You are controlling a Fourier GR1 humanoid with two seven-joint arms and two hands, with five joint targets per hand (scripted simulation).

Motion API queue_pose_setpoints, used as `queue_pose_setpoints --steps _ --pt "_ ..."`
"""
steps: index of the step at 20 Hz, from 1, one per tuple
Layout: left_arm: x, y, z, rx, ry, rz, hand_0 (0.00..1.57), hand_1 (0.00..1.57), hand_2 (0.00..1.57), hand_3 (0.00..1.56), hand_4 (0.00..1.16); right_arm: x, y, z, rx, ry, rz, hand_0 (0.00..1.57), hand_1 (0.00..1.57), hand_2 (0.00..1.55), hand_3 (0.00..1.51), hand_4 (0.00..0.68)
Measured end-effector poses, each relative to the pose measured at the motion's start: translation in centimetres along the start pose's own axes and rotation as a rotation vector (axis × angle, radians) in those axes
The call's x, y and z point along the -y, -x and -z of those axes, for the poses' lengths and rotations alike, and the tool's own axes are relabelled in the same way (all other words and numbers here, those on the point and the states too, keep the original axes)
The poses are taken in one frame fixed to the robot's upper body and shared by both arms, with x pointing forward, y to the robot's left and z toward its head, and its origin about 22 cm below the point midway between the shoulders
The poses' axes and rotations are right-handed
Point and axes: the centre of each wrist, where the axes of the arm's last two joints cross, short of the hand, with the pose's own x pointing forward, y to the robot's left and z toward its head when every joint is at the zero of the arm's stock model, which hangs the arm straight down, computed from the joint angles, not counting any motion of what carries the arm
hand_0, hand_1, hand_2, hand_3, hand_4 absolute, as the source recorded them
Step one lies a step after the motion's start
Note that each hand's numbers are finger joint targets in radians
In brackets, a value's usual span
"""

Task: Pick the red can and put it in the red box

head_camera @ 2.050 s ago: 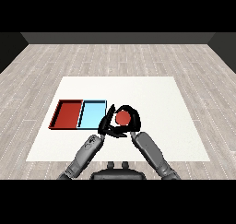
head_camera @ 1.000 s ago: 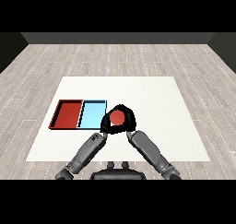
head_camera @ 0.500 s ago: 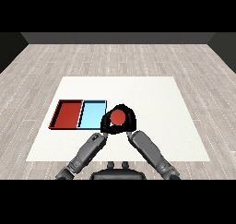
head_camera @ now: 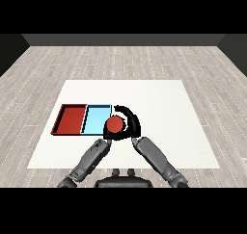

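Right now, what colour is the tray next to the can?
Light blue; the tray beside the red can shows best in the head view.

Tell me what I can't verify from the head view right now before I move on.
- Red can: only its top shows; the right robot hand curled round it hides its sides and base, so lifted or resting is unclear.
- Left robot hand: mostly hidden behind the can and right hand; finger state unreadable.
- Light blue tray: its right edge is covered by the can and hand.
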Motion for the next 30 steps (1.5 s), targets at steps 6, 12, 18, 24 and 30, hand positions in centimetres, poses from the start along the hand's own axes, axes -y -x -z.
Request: queue_pose_setpoints --steps 6,12,18,24,30 --pt "0.5 -0.2 -0.3 0.01 -0.026 0.02 1.57 1.57 1.57 1.5 1.13 0.8 0.0 0.1 -0.033 0.002 -0.003 0.0 0.0 0.0 0.0 0.0" --pt "0.7 -0.5 0.2 0.016 -0.029 0.036 1.57 1.57 1.57 1.48 1.14 0.9 -0.5 0.2 -0.048 0.025 -0.013 0.0 0.0 0.0 0.0 0.0" --pt "0.7 -0.5 -0.1 0.033 -0.045 0.045 1.57 1.57 1.57 1.45 1.13 1.7 -0.4 0.0 -0.051 0.049 0.027 0.0 0.0 0.0 0.0 0.0" --pt "-0.8 -0.9 1.1 0.051 -0.069 0.059 1.57 1.57 1.57 1.47 1.13 5.1 -3.0 -1.7 -0.008 0.064 0.038 0.0 0.0 0.0 0.0 0.0" --pt "-4.8 -3.0 2.8 0.072 -0.119 0.095 1.57 1.57 1.57 1.48 1.13 9.5 -4.1 -3.8 0.017 0.108 0.053 0.0 0.0 0.0 0.0 0.0"
